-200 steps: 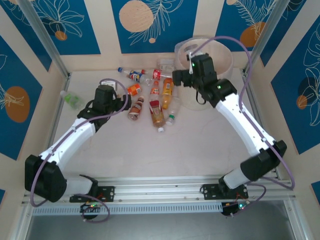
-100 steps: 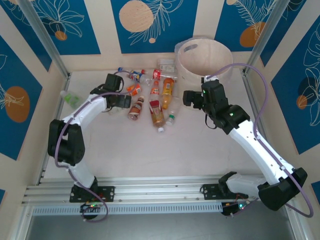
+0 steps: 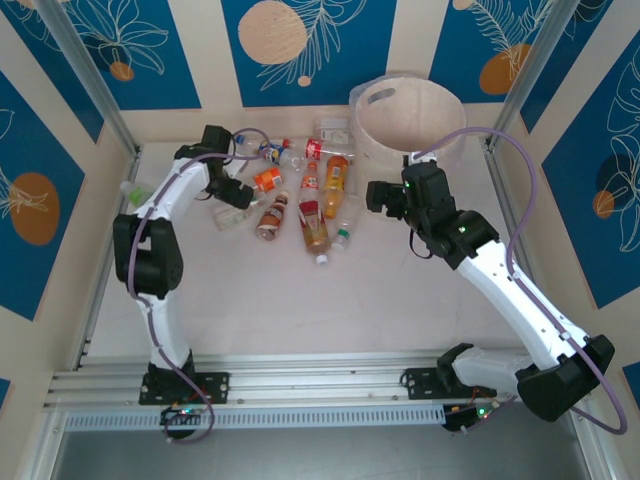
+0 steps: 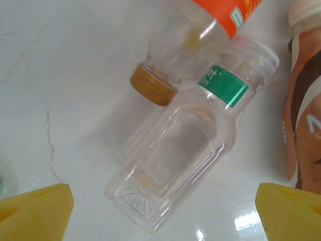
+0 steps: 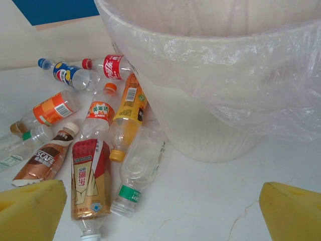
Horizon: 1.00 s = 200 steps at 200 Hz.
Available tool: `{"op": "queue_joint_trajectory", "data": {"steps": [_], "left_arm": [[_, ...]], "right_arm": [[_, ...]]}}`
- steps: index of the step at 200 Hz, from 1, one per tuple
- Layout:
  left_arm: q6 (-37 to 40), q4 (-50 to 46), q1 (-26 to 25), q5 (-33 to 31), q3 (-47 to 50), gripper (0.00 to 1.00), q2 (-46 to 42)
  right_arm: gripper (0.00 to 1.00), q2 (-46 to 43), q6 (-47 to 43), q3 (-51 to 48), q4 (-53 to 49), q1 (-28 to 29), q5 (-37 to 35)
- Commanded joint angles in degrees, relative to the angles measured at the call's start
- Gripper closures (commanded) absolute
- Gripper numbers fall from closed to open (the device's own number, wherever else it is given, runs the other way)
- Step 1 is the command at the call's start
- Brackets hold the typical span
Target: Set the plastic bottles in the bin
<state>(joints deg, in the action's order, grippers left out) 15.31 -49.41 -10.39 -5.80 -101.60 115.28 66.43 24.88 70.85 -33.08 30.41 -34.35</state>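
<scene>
Step in hand: I judge I am lining up the left gripper (image 4: 163, 208) for a pick on the clear green-label bottle (image 4: 175, 150).
Left gripper: jaws spread wide, yellow fingertips (image 4: 35, 208) on either side of the bottle's base end, nothing held.
Target bottle: flat on the worktop (image 4: 65, 75), its neck end overlapped by an orange-label bottle (image 4: 200, 40), with a brown-label bottle (image 4: 301, 100) just beside.
Approach: I want the jaws across the squarish body, clear of the neck, then a straight descent.
Squeeze: gentle, since I expect thin plastic to buckle.
Risk: nudging the orange-label neighbour.
Right gripper (image 5: 163, 206): open, empty, near the bin (image 5: 210, 135).
Bin: far right corner, beside the bottles (image 3: 310, 195).
</scene>
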Motion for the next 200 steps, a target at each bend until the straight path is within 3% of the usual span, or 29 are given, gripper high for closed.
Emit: {"op": "queue_joint_trajectory", "data": {"steps": [1,139,200], "left_arm": [[6.39,-6.21,-0.12,-0.62,-3.22,0.06,1.61],[9.52,-7.73,0.57,-1.59,-8.88,0.07,13.72],[8.07,-7.24,0.7,-2.18,-5.64,0.24,13.97]], "right_arm": [[0.01,-0.69,1.31,-0.27,-0.58,0.34,-1.55],[0.01,-0.46,0.32,-0.55,0.21,0.44,-2.3],[0.01,0.19,0.24,-0.81,0.74,0.35,-1.95]]}}
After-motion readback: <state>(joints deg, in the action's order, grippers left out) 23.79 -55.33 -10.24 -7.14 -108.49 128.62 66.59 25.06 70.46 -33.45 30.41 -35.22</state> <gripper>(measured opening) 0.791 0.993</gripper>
